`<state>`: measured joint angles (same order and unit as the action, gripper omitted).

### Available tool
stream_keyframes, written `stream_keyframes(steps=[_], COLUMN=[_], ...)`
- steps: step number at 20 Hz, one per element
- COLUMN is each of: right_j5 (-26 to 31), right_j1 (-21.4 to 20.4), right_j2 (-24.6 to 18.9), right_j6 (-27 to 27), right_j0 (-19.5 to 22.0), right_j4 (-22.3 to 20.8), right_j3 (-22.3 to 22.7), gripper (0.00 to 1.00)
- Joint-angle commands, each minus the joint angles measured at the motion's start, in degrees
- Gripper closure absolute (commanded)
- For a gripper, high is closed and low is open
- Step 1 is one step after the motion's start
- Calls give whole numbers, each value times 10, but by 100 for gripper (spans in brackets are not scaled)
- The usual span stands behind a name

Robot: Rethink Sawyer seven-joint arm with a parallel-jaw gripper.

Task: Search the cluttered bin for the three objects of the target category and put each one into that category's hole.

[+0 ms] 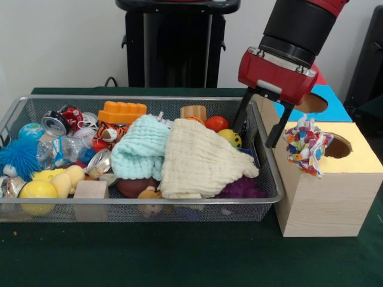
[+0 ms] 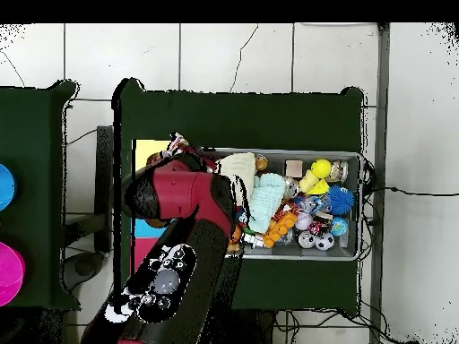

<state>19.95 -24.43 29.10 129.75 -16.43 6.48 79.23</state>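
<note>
One wad, soft white stuff w/ red, blue, yellow, green patches, crumpled and frilly at its top, sits on the yellow top of the box, draped over that box's edge nearest the bin, just at 9 o'clock of the hole in front view. Not in the hole. Hole is round w/ rough-cut rim; its inside is dark, can't see anything in it. Box is pale wood, plain flat sides.

My gripper hangs between bin and box, at 9–10 o'clock of the wad, fingers spread apart, holding nothing; one black finger is just beside the wad. Can't tell if it touches. In overhead view my arm covers the gripper and most of the boxes; only a bit of the wad shows.

The bin is silver wire mesh, long and shallow, at 9 o'clock of the box. No other wads visible in it. A cream knitted cloth and a mint knitted cloth lie on top mid-bin and hide what's under. Left part: blue spiky ball, crushed cans, orange plastic brick, wooden block, yellow soft toy. Behind the yellow box a blue-topped box, partly cut off by my arm.
</note>
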Motion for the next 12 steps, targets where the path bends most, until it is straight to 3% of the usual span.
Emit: stream_keyframes(steps=[1, 12], right_j5=[-25, -47], right_j1=[32, 52], right_j2=[-28, -8], right_j6=[131, 142], right_j0=[-6, -25], right_j4=[38, 75], right_j3=[-10, -10], gripper=[0, 0])
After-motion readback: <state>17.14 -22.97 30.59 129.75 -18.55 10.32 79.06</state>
